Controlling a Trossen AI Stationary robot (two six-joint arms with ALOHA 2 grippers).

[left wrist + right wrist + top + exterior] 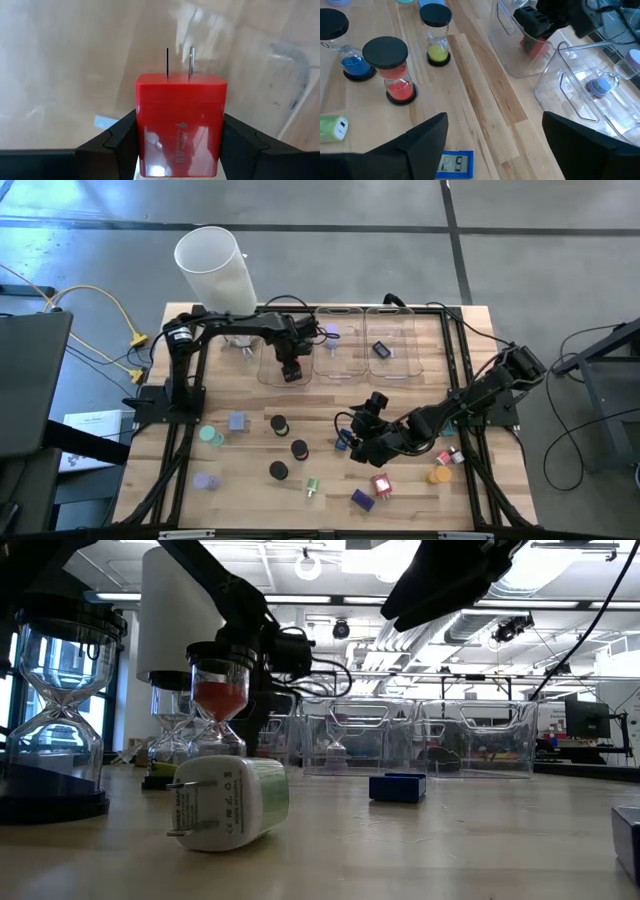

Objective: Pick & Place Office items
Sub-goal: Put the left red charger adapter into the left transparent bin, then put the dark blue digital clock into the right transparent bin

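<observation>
We see the left gripper [291, 369] clamped on a red charger [181, 125], prongs pointing away, hanging over the left tray [268, 372]. Nearer us than that tray, the right gripper [492, 145] stands spread and empty above a small blue piece [454, 164], perhaps a clock.

3 clear rectangular plastic trays [345, 345] are sitting side by side along the far edge of the pale wooden slatted table [250, 480]. A big white translucent plastic cylinder [215, 270] is standing upright by the table's far left corner, with yellow cables [110, 315] trailing beside it.
</observation>
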